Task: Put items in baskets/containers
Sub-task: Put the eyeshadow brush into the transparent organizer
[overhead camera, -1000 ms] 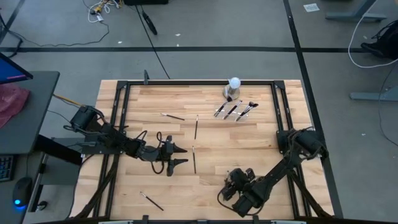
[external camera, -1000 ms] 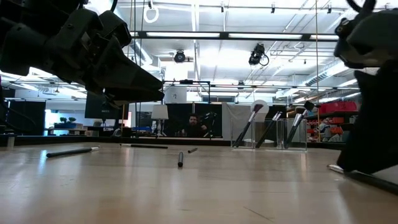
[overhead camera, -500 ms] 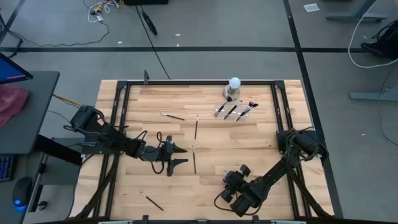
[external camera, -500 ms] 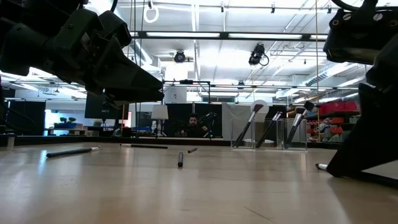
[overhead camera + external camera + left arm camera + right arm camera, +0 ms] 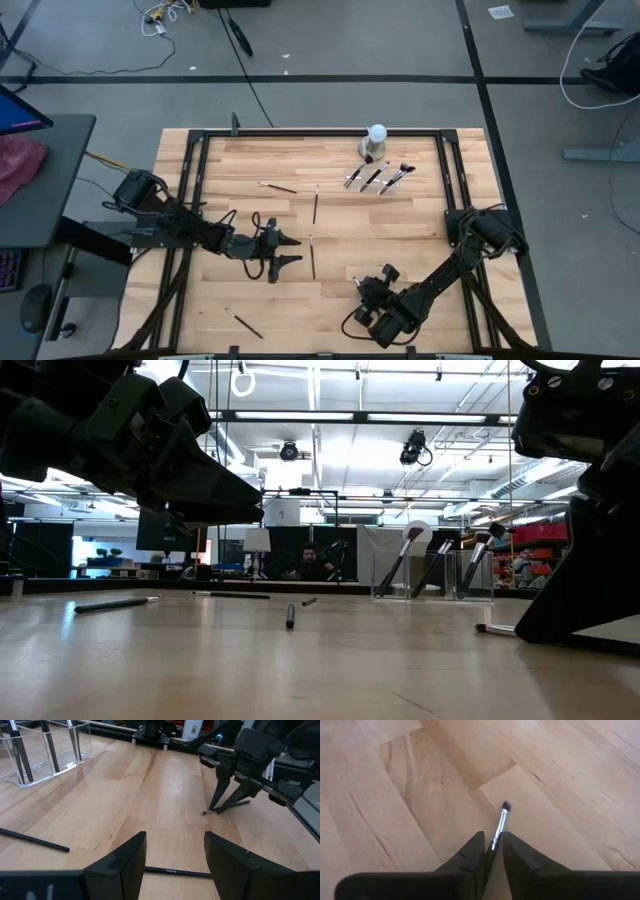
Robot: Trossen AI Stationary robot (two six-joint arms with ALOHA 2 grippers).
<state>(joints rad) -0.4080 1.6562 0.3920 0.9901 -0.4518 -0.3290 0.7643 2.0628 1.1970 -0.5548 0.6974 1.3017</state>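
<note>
Step in hand: pickup. Right hand [image 5: 492, 851] low at bench [image 5: 420, 215] near edge, fingers pinching thin makeup brush [image 5: 499, 827] by handle, bristle tip sticking out ahead. Left hand [image 5: 175, 851] spread, hovering mid-bench over another brush [image 5: 176, 871]. Next: lift, carry to clear tray [image 5: 380, 176] at far side, already holding brushes; release inside.

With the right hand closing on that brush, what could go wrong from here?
1. The right hand pinches the thin brush near one end; it may pivot or slip when lifted.
2. The clear tray is far across the table and already holds leaning brushes, so insertion could knock them.
</note>
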